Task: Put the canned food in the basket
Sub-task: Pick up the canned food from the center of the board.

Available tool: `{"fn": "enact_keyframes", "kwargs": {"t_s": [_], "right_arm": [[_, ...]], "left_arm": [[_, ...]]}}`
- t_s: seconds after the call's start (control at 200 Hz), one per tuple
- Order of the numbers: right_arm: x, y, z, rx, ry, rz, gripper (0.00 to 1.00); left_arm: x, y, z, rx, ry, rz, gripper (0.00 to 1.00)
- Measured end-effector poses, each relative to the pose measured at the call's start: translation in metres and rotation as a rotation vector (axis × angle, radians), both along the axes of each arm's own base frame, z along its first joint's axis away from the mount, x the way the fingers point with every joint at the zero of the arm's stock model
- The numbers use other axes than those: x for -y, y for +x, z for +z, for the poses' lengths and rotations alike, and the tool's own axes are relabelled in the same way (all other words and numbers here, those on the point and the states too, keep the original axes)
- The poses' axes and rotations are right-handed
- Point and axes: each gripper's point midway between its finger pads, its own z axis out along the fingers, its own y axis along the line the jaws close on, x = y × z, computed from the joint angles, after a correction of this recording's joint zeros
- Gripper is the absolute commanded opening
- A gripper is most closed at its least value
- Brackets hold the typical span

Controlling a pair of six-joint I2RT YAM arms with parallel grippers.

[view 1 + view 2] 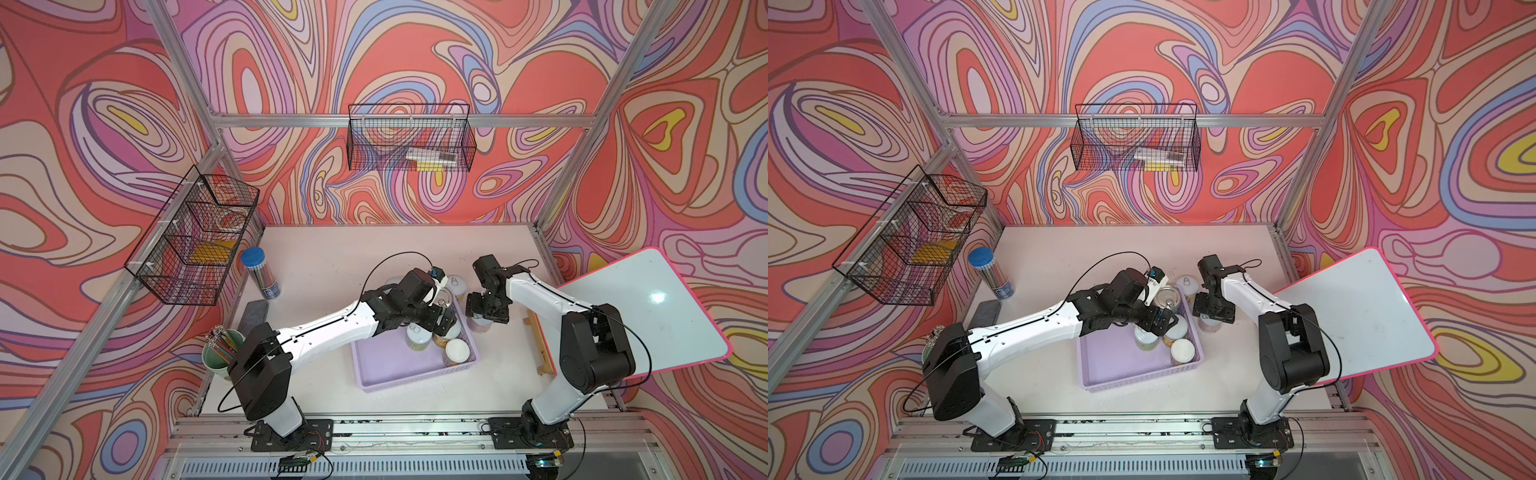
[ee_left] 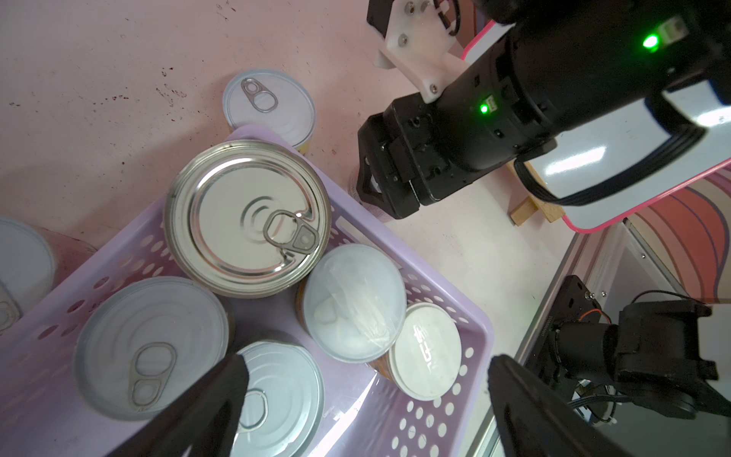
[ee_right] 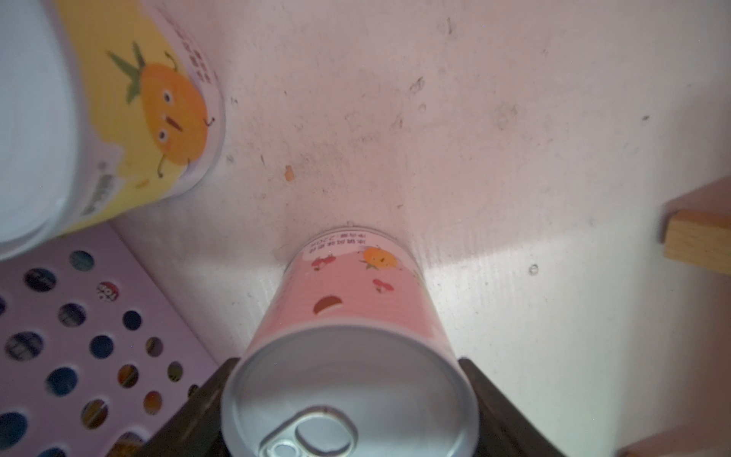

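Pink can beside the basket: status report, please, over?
Left gripper open, above lilac basket. Right gripper flanks pink can, grip unclear; can stands on table. Nothing blocks it.

eight cans (image 2: 247, 217), one lilac basket (image 1: 382, 365), two wire baskets (image 1: 361, 141)

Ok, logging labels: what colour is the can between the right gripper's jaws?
Pink, with small fruit pictures; the can shows best in the right wrist view.
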Motion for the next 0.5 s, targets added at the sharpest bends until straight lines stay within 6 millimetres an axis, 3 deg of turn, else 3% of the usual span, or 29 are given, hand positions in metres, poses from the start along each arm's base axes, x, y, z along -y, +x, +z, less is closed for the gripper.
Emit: {"fn": "enact_keyframes", "kwargs": {"t_s": [0.215,0.361,0.501], "right_arm": [[0.005,-0.003,0.021,0.041,-0.018,-0.004,0.57],[0.008,0.000,0.054,0.115,-0.016,-0.008,0.52],[0.010,-0.001,0.089,0.194,-0.011,-0.013,0.49]], "left_arm": [[0.000,0.000,0.000,-0.001,-0.001,-0.001,0.99],[0.002,0.001,0.006,0.004,-0.012,-0.005,0.99],[0.010,0.004,0.025,0.031,-0.045,-0.017,0.99]]}}
